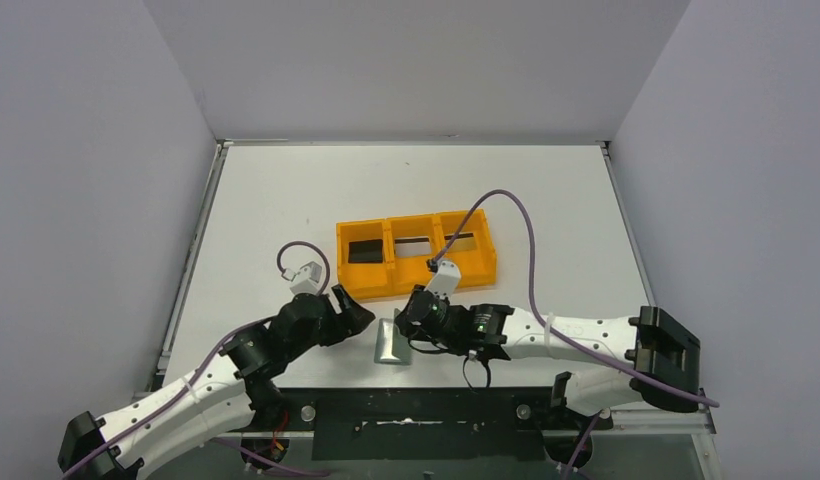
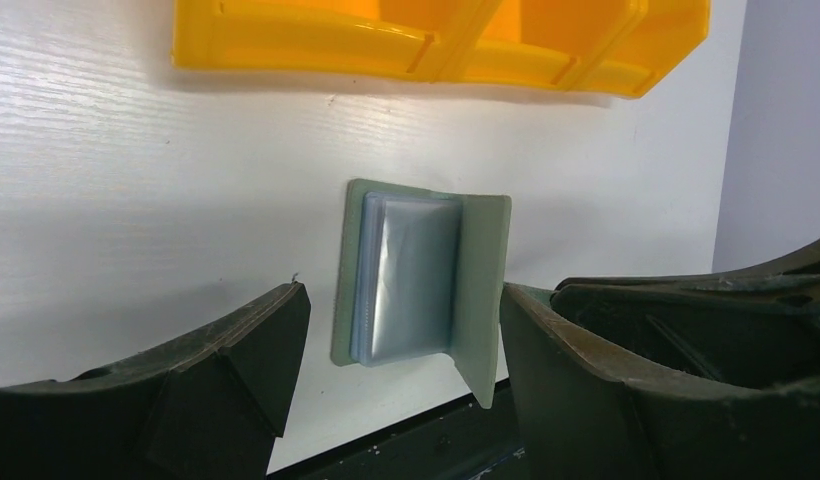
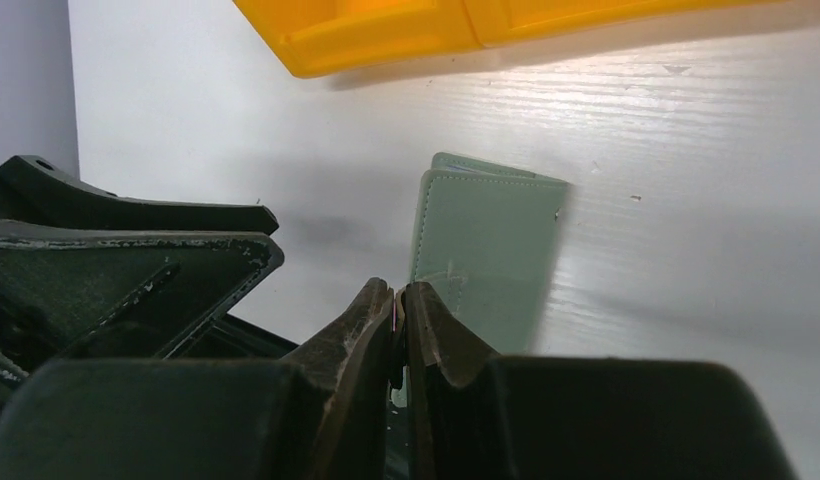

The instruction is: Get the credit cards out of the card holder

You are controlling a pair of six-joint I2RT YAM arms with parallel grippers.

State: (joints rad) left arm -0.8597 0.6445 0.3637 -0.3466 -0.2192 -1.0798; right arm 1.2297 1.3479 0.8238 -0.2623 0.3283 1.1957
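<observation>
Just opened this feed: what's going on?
Two arms are working on the card holder, which lies partly open near the table's front edge. The right pincer seems shut on its raised cover; the left pincer is open, facing it. A black card lies in the left compartment of the orange tray; the other two hold something. Whether any card is left inside is unclear.
</observation>
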